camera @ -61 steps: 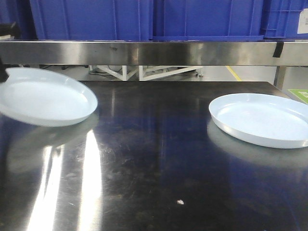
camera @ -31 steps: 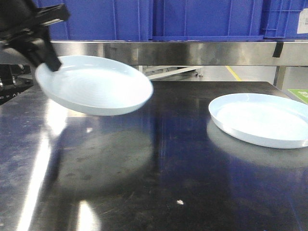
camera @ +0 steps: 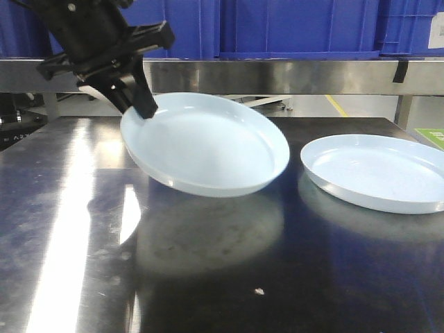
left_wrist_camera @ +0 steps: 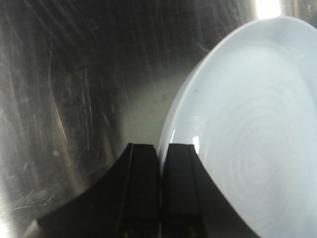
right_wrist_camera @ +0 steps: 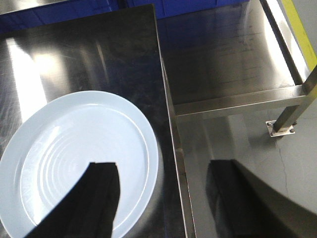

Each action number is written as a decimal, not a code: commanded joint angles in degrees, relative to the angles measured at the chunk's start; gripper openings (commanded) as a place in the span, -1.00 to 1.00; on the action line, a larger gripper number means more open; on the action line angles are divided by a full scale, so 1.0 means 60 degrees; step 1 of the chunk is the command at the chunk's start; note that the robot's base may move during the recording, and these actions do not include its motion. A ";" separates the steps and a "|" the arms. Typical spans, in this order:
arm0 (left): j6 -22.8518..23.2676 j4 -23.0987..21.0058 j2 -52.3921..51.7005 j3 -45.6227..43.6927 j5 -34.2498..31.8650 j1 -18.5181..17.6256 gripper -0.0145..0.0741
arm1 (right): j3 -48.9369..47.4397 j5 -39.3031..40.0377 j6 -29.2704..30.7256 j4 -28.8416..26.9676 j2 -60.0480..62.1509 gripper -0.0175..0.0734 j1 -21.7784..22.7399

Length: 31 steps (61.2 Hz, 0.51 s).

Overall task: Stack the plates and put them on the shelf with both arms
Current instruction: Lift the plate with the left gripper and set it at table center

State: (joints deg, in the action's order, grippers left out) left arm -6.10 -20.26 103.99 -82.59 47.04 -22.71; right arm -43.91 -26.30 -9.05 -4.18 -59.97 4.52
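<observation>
**Exterior front-facing view: one plate held aloft, one plate on the surface**

1. Left hand (camera: 141,104): clamped on the rear left rim of the first plate (camera: 208,149). The left wrist view confirms this, showing the two black fingers drawn close together with the rim pinched between them.

2. First plate: clear of the surface (camera: 208,277) and tilted, with the gripped edge high and the far edge low. It hangs over the middle of the surface, and its shadow and reflection lie directly beneath. The inner face is pale, glossy and bare, with faint concentric rings.

3. Second plate (camera: 378,172): flat on the surface at the right, apart from the first plate. In the right wrist view it sits near the surface's edge, its bowl showing only ringed glaze.

4. Right hand (right_wrist_camera: 163,198): fingers spread wide apart and gripping nothing. One finger overlaps the second plate's near rim in that view; it does not touch it.

5. Blue crates (camera: 298,28): ranged behind a steel rail (camera: 277,75) at the back. Their contents cannot be seen from this angle.
</observation>
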 commanded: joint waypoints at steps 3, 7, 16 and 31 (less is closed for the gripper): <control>0.0002 -0.0275 -0.0270 -0.0299 -0.0444 -0.0084 -0.48 | -0.0334 0.0725 0.0067 0.0073 0.0122 0.48 0.0002; 0.0002 -0.0235 -0.0232 -0.0299 -0.0463 -0.0084 -0.47 | -0.0334 0.0725 0.0067 0.0073 0.0122 0.48 0.0002; 0.0002 0.0034 -0.0224 -0.0299 -0.0517 -0.0084 -0.36 | -0.0334 0.0724 0.0067 0.0062 0.0122 0.48 0.0002; 0.0002 0.0157 -0.0224 -0.0299 -0.0517 -0.0084 0.21 | -0.0334 0.0724 0.0067 0.0062 0.0122 0.48 0.0002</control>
State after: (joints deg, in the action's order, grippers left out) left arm -6.10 -18.51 105.60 -82.59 46.10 -22.93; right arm -43.91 -26.30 -9.05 -4.18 -59.97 4.52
